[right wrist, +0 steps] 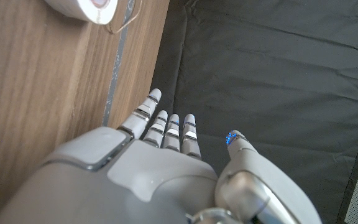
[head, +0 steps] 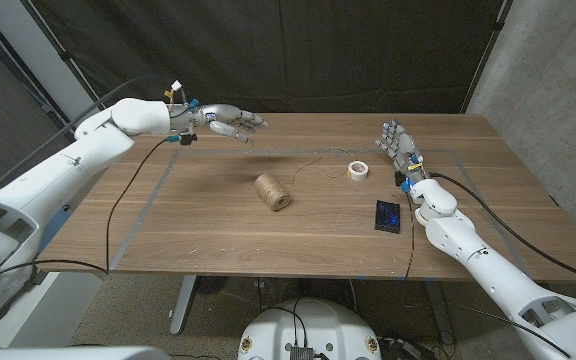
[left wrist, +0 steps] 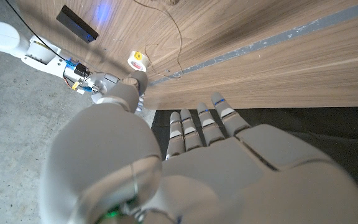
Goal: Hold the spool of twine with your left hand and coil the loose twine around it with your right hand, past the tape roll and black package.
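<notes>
The spool of twine [head: 273, 191] lay on its side mid-table, its long axis running from far-left to near-right, loose twine [head: 318, 160] trailing toward the tape roll [head: 358, 170]. The left hand [head: 226, 121], fingers spread and empty, hovered far-left of it, the nearer of the two. The right hand [head: 400, 148] stood empty, fingers apart, beyond the black package [head: 388, 215].

The spool of twine [head: 273, 191] lies mid-table; right of it and farther back sits the tape roll [head: 358, 170], with the black package [head: 388, 215] nearer me, right of both
</notes>
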Robot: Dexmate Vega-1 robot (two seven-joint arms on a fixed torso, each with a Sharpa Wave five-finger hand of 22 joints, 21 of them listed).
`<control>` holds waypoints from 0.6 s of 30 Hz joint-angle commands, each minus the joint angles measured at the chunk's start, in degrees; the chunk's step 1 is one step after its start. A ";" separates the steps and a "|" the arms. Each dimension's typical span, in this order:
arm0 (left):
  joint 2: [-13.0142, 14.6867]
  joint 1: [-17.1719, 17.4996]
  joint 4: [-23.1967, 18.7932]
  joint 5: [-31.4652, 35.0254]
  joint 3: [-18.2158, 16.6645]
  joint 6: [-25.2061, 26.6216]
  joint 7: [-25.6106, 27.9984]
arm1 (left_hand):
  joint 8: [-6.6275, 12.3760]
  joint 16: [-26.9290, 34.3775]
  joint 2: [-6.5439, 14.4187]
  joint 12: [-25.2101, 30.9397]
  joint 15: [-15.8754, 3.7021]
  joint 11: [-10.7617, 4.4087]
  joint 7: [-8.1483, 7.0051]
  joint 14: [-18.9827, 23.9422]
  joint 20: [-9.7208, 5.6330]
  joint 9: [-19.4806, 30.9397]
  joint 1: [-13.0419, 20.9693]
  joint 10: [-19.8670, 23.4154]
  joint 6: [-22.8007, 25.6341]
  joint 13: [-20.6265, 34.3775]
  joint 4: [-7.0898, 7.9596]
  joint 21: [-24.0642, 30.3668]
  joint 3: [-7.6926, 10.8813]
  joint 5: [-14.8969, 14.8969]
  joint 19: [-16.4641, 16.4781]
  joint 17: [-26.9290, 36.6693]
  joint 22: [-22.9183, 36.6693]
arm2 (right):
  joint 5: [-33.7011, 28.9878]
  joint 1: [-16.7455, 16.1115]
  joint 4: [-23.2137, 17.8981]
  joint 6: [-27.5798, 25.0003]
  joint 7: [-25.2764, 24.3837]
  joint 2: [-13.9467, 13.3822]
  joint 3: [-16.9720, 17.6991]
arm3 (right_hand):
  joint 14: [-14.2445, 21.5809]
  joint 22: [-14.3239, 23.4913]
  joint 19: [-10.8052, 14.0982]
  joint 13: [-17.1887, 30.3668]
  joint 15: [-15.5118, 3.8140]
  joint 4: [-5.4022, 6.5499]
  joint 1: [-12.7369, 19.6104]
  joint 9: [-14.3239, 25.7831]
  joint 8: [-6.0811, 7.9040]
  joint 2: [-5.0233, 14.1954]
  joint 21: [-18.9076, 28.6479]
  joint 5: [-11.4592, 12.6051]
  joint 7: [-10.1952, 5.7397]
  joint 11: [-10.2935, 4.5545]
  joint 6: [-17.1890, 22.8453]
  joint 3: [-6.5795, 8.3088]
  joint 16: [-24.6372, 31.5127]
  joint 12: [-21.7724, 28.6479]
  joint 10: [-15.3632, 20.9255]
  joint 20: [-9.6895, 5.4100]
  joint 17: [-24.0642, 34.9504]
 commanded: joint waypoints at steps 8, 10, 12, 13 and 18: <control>0.69 -3.37 -3.04 2.27 2.20 -0.41 -7.74 | -0.75 -0.19 0.13 -0.65 0.55 0.89 0.26 -1.46 -0.03 0.30 2.12 -2.20 -2.38 0.97 0.00 -0.30 -1.75 -1.52 -0.68 0.54 0.25 | 0.13 -0.08 -0.18 0.13 -0.35 -0.19 0.45 | -0.17 0.35 0.04 0.26 0.54 -0.19 -0.24 0.19 -0.20 -0.25 0.24 -0.04 0.17 0.28 -0.87 0.32 0.30 -0.08 -0.88 0.77 0.34; 0.71 -3.45 -3.32 2.20 2.23 -0.40 -8.28 | -0.90 -0.39 0.14 -0.87 0.63 0.84 0.25 -2.04 -0.08 0.30 2.33 -2.79 -2.83 1.09 0.00 -0.41 -2.00 -1.73 -0.98 0.59 0.26 | 0.28 -0.29 -0.47 -0.02 -0.37 -0.33 0.55 | -0.22 0.35 -0.03 0.27 0.65 -0.21 -0.26 0.19 -0.21 -0.29 0.22 -0.05 0.25 0.32 -0.95 0.31 0.29 -0.08 -0.96 0.82 0.35; 0.73 -3.85 -3.56 2.38 2.50 -0.44 -9.30 | -1.16 -0.56 0.20 -1.03 1.05 1.03 0.38 -2.62 -0.05 0.30 2.57 -3.25 -3.63 1.26 0.04 -0.64 -2.30 -1.98 -1.62 0.65 0.27 | 0.14 -0.50 -0.80 -0.13 -0.64 -0.50 0.58 | -0.33 0.35 -0.06 0.27 0.74 -0.20 -0.31 0.20 -0.21 -0.31 0.22 -0.06 0.24 0.43 -1.05 0.31 0.28 -0.10 -1.16 0.82 0.37; 0.73 -3.92 -3.63 2.26 2.53 -0.50 -9.67 | -1.29 -0.73 0.25 -1.16 1.17 1.13 0.49 -3.10 -0.09 0.30 2.70 -3.61 -4.04 1.35 0.06 -0.76 -2.45 -2.11 -1.96 0.68 0.27 | 0.21 -0.61 -0.99 -0.27 -0.73 -0.56 0.62 | -0.36 0.35 -0.07 0.27 0.70 -0.18 -0.34 0.20 -0.24 -0.31 0.22 -0.06 0.21 0.41 -1.18 0.30 0.28 -0.10 -1.21 0.85 0.38; 1.18 -4.02 -4.64 2.52 2.53 -0.07 -10.76 | -1.69 -1.05 0.67 -1.78 1.69 1.49 0.73 -4.38 -0.08 0.30 3.38 -5.33 -5.86 1.73 0.16 -1.02 -3.02 -2.59 -2.89 0.85 0.29 | 0.22 -1.01 -1.64 -0.58 -1.20 -0.73 0.70 | -0.55 0.36 -0.27 0.28 0.82 -0.16 -0.42 0.22 -0.32 -0.33 0.16 -0.07 0.20 0.31 -1.56 0.30 0.26 -0.16 -1.59 1.06 0.42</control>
